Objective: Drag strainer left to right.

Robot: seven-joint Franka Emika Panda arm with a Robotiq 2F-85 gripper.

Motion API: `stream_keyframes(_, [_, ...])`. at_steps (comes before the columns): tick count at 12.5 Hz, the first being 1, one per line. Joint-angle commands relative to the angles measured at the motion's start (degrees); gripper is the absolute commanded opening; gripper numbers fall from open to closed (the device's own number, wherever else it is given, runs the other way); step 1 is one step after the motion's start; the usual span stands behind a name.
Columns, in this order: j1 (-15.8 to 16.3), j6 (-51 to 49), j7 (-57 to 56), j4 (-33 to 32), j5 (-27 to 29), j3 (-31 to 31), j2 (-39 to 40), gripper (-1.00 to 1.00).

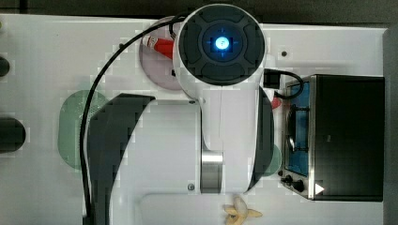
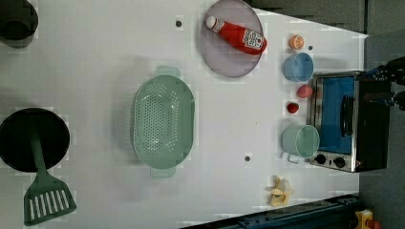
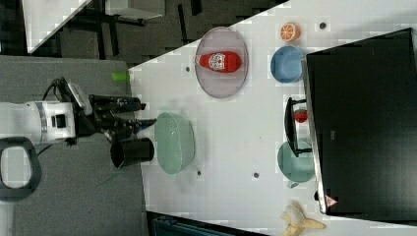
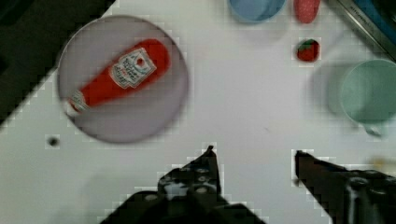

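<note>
Ketchup bottle (image 2: 236,35) lies on the grey plate (image 2: 224,59), blue bowl (image 2: 297,67) sits beside the toy stove (image 2: 346,124), banana (image 2: 281,191) rests near the table edge

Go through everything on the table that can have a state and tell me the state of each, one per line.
strainer: upright, empty, untouched
pincer: open, holding nothing
ketchup bottle: lying on its side on the plate
mug: upright, looks empty
blue bowl: upright, looks empty
banana: peeled open
spatula: handle resting across the black pan
toaster oven: door closed
</note>
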Motion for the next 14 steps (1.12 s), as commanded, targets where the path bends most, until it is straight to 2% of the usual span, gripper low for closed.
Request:
stream_keyframes(1, [-1.5, -9.4, 1.5, -14.5, -0.9, 1.0, -23.0, 0.59])
stream_keyframes(3, [-1.1, -8.8, 1.5, -14.5, -0.7, 1.9, -22.9, 0.99])
stream_keyframes(5, [-0.1, -7.3, 1.5, -14.5, 0.9, 4.9, -22.0, 1.0])
stream_keyframes(8, [1.0, -2.7, 4.5, -14.6, 1.8, 12.9, -18.1, 1.0])
stream_keyframes(10, [1.1, 0.3, 12.5, -15.0, 1.8, 18.9, -14.1, 1.0])
stream_keyframes(14, [1.2, 9.5, 38.5, -15.7, 1.7, 29.6, -2.8, 1.0])
